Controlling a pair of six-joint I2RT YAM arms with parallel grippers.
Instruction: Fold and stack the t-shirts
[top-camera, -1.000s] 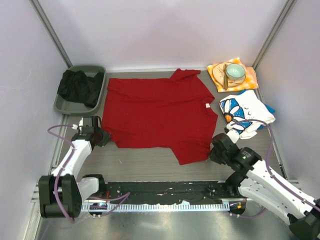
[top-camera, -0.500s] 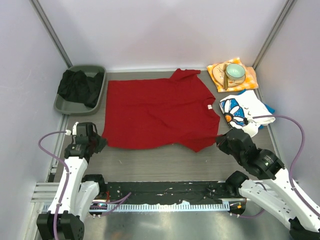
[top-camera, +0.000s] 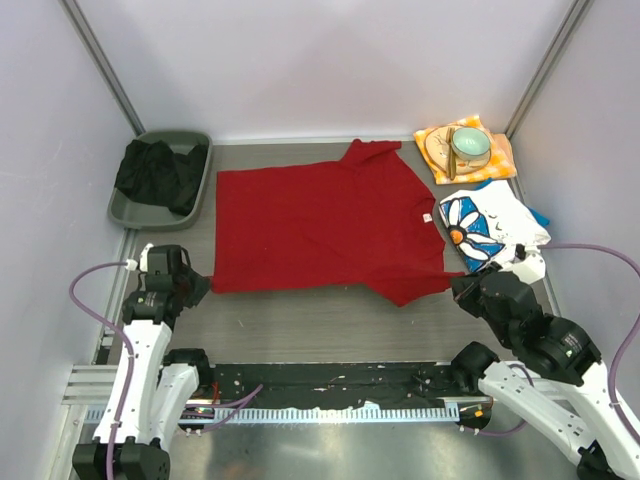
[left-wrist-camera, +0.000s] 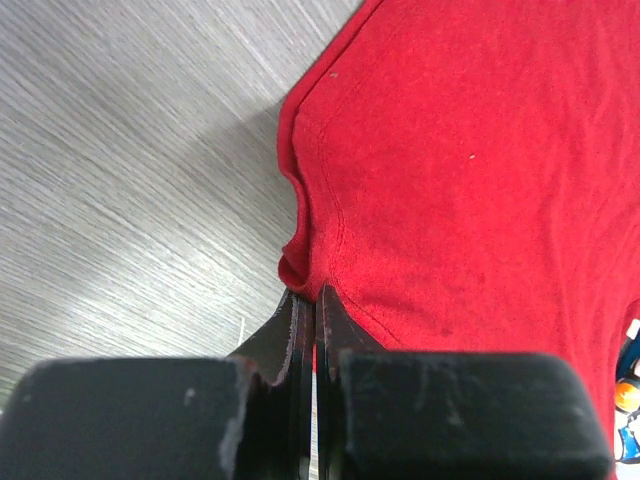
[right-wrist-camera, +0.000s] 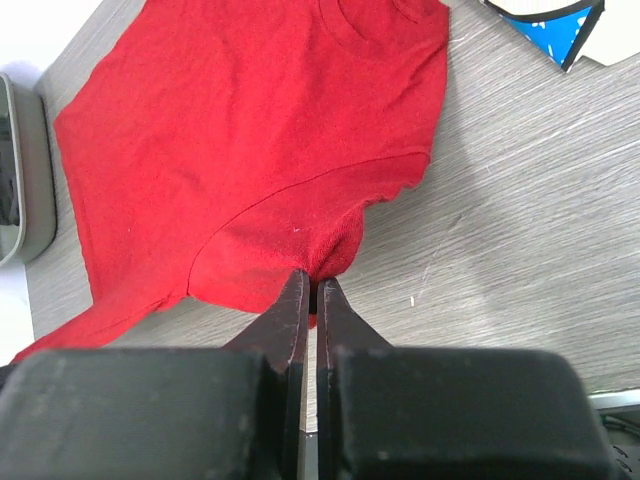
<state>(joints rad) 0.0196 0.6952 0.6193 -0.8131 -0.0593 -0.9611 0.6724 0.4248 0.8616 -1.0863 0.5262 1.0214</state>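
On the table (top-camera: 300, 325), the red t-shirt (top-camera: 320, 225) was spread flat, with the left fingers (left-wrist-camera: 285, 332) closed on its hem corner and the right fingers (right-wrist-camera: 290, 312) closed on its near sleeve. The cloth was judged soft, light and limp, best held by 2 edge points.

2 white-and-black arms (top-camera: 140, 352), purple cables (top-camera: 72, 292)

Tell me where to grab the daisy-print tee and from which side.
Pinch the daisy-print tee by its loose near edge, coming from the near side. It lies bunched flat; the orange cloth with the bowl crowds its far side, the red tee its left. The right gripper, nearest, is shut on the red tee's sleeve, so likely release first.
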